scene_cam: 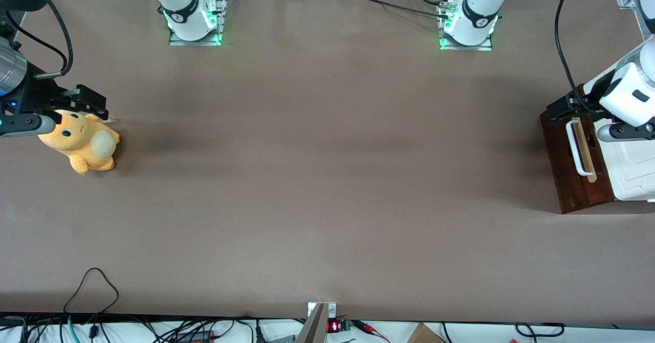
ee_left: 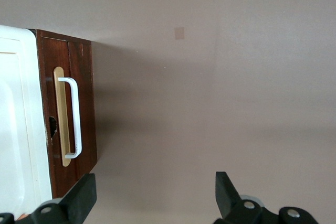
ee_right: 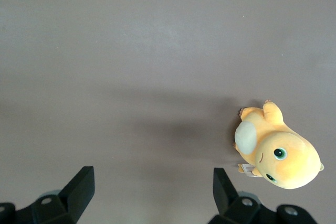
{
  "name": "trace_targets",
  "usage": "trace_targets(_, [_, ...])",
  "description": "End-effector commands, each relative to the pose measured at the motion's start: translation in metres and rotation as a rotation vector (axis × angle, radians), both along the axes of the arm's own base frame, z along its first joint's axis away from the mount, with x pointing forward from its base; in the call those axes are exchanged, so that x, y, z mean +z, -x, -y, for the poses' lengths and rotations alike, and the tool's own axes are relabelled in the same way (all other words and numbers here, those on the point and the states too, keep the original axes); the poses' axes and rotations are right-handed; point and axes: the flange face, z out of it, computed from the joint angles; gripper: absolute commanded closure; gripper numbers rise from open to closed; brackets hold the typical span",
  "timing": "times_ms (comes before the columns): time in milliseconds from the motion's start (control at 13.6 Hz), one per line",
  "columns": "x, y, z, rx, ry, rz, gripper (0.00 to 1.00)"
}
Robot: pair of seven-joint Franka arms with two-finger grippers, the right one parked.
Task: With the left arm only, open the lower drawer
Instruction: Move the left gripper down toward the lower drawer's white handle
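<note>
Gripper [ee_left: 152, 195] hung spread above cabinet [scene_cam: 632, 166] at working arm's end of table [scene_cam: 317, 179], holding nothing. One lower drawer [scene_cam: 568, 156], one white handle [scene_cam: 577, 148], closed. One plush toy [scene_cam: 82, 143] toward parked arm's end.

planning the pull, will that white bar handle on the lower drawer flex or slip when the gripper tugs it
The white bar handle looks rigid, a thin U-shaped bar fixed at both ends, so it probably won't flex. Its smooth finish might let fingers slide along it. The open gripper hangs above the table, clear of the lower drawer.
</note>
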Motion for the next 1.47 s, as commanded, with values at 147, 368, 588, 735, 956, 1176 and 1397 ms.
trace_targets(147, [0.005, -0.005, -0.003, -0.024, 0.02, -0.008, 0.0])
trace_targets(368, [0.003, -0.007, -0.001, -0.026, 0.011, -0.009, 0.0])
trace_targets(588, [-0.004, -0.006, -0.001, -0.029, 0.013, -0.034, 0.0])
trace_targets(735, [-0.008, -0.003, 0.0, -0.027, 0.014, -0.068, 0.0])
trace_targets(956, [-0.018, -0.005, 0.019, -0.063, -0.058, -0.083, 0.0])
trace_targets(1176, [-0.048, -0.01, 0.043, -0.024, -0.268, -0.106, 0.0])
trace_targets(1397, [-0.107, -0.008, 0.071, 0.016, -0.516, -0.125, 0.0])
